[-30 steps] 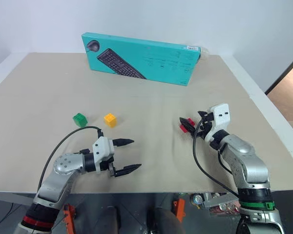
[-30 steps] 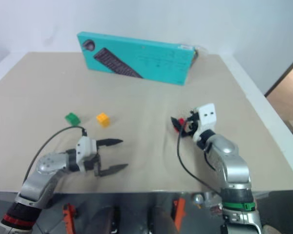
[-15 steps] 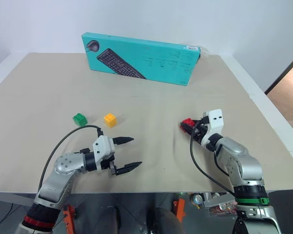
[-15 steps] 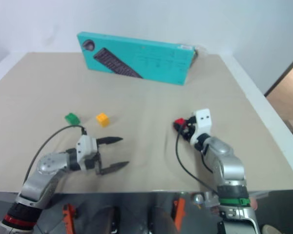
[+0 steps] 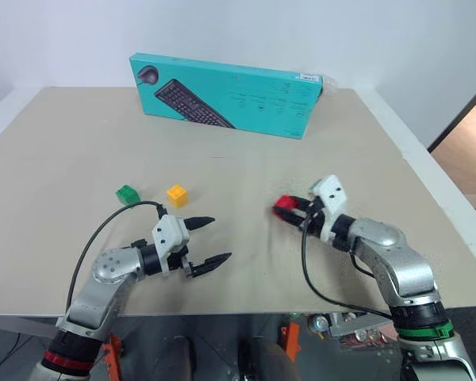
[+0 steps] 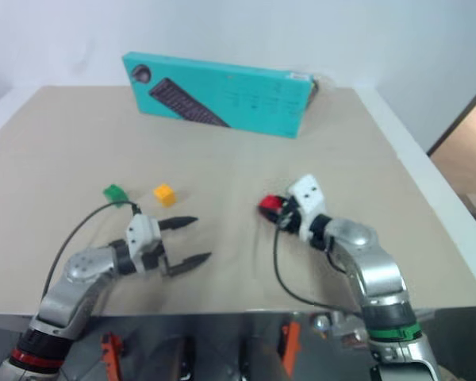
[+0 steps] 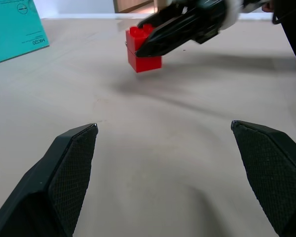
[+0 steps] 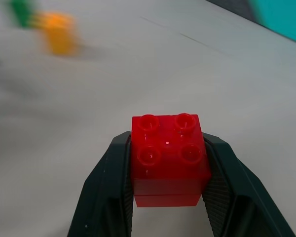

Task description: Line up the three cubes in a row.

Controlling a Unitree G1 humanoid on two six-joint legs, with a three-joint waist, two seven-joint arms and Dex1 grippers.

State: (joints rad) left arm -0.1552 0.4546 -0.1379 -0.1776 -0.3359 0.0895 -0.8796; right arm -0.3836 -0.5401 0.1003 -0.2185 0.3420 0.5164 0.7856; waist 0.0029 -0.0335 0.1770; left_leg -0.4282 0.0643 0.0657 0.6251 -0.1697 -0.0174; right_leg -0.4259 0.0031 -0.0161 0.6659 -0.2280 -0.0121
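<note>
The small red plastic studded cube (image 8: pixel 169 163) looks light and rigid, a hard toy brick with flat, smooth side walls. My judgement is that those smooth walls could slip under a weak or skewed pinch, so the best hold is square across two opposite flat sides, low enough to leave the studded top free. It should not deform or break in a firm grip.

The right gripper (image 5: pixel 295 210) has exactly that hold: its two black jaws are closed onto the opposite side walls of the red cube, studs facing up between them. In the left wrist view the cube appears to hang just above the beige cloth-covered bench (image 5: pixel 246 167) with a shadow beneath it, so I judge it lifted and not resting. It sits right of centre on the bench, well apart from the other two.

The small green plastic studded cube (image 5: pixel 128 193) and the small yellow plastic studded cube (image 5: pixel 177 194) stand near each other on the bench on the left side, apart, side by side. The same square side grip would suit them.

The left gripper (image 5: pixel 206 242) hovers in front of those two cubes, its jaws spread wide and holding nothing, touching neither cube. The large teal cardboard keyboard box (image 5: pixel 226 94) stands at the far edge, well clear.
</note>
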